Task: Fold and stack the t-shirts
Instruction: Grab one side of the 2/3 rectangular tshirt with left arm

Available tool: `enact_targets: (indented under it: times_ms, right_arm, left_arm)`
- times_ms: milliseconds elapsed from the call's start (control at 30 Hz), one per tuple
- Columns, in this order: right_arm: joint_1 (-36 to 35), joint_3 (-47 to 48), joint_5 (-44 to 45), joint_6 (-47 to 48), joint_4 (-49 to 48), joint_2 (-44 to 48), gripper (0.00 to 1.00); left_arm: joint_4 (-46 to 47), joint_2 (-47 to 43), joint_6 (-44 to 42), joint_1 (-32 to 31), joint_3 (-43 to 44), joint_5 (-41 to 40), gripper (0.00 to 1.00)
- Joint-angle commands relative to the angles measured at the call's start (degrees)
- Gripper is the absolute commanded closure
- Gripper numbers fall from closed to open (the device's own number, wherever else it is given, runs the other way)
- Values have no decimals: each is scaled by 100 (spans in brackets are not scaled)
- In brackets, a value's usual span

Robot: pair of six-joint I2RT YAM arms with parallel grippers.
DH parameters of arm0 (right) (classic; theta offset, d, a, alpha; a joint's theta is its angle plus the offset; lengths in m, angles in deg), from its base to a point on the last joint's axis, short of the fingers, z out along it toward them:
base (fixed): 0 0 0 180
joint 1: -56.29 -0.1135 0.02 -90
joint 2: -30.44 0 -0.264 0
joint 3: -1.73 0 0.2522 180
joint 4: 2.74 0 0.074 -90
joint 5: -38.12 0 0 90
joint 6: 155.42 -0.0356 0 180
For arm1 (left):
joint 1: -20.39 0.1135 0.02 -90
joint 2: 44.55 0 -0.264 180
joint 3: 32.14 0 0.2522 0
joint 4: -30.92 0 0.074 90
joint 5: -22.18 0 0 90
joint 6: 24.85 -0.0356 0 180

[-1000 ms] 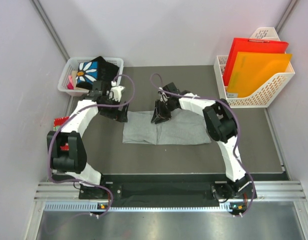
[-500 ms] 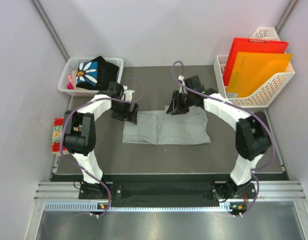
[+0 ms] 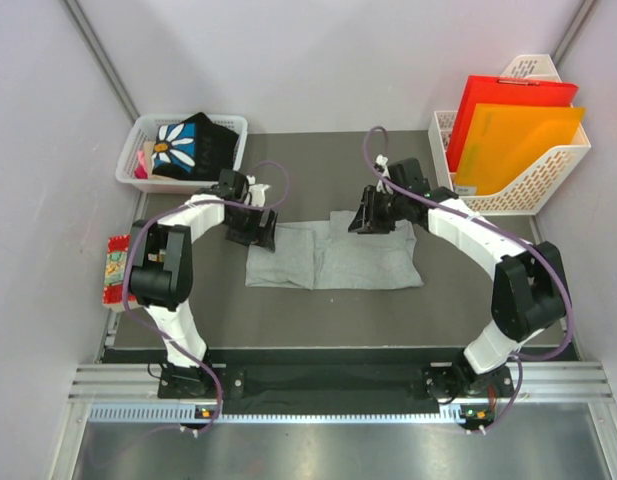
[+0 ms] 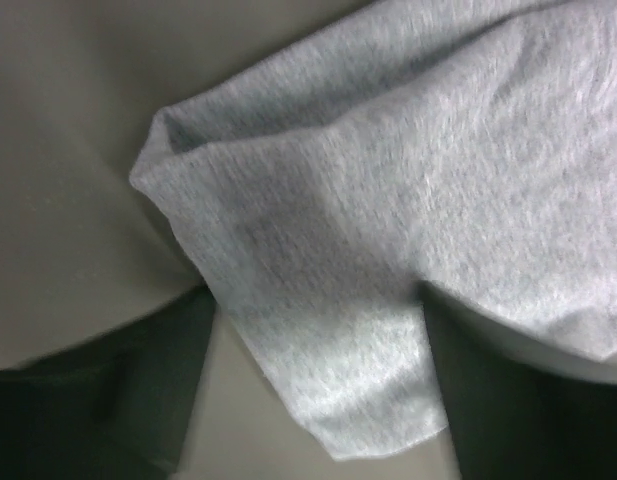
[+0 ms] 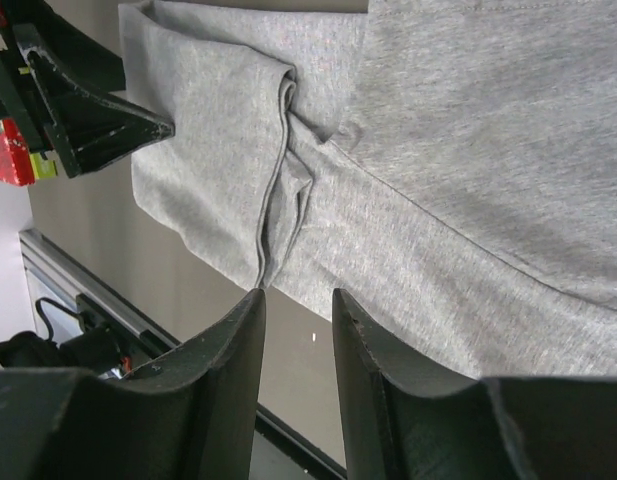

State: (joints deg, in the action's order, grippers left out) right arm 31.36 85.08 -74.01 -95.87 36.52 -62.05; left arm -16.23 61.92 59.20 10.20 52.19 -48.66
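Observation:
The light grey t-shirt (image 3: 333, 256) lies folded into a rectangle on the dark mat. My left gripper (image 3: 259, 231) is at its far left corner. In the left wrist view the shirt's corner (image 4: 368, 260) lies between the spread fingers of the left gripper (image 4: 316, 296), which is open. My right gripper (image 3: 372, 221) hovers at the shirt's far edge, right of middle. In its wrist view the right gripper (image 5: 298, 295) is slightly open and empty over the grey cloth (image 5: 438, 180). The black t-shirt with the daisy (image 3: 188, 142) sits in the basket.
A white basket (image 3: 138, 130) stands at the back left. A white file rack (image 3: 518, 190) with red and orange folders stands at the back right. A red patterned packet (image 3: 115, 268) lies off the mat's left edge. Grey walls close in both sides.
My right gripper has moved right and back, from the shirt's middle fold to its far edge. My left arm has swung its elbow in and the left gripper has shifted a little right onto the shirt's corner.

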Motion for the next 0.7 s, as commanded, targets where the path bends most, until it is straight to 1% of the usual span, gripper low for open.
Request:
enact_targets:
  times_ms: [0,67,100,167,200,267,300,433,467,533,567,600,667]
  right_arm:
    - [93,-23,16,49,-168,319,66]
    - [102,-59,24,57,-176,354,66]
    - [102,-67,25,40,-177,363,66]
    - [102,-103,33,31,-177,407,66]
    - [102,-111,33,31,-168,416,67]
    - [102,-147,33,40,-159,468,67]
    - [102,-164,77,40,-150,495,67]
    - [120,-234,148,110,-54,609,67]
    - [128,-252,148,119,-36,627,67]
    - [137,-313,148,119,-27,688,67]
    - [146,-322,148,128,-36,714,68]
    - [146,-357,148,128,-45,758,67]
    - [155,-393,130,119,-80,794,68]
  left_arm:
    - [122,110,-63,0,-412,79,33]
    - [148,58,-116,0,-491,53,46]
    - [166,40,-125,0,-508,18,59]
    - [183,-4,-134,0,-491,9,72]
    - [149,-13,-143,0,-465,26,84]
    - [61,-13,-134,0,-377,97,96]
    - [17,-30,-143,0,-342,97,100]
    - [-229,-285,-300,166,-167,88,100]
    - [-465,-425,-370,237,-122,62,100]
    - [-738,-566,-633,553,35,-130,100]
    - [-879,-706,-757,841,71,-184,100]
    - [-1115,-785,-880,974,106,-245,100]
    - [-1292,-978,-1284,1500,150,-438,100]
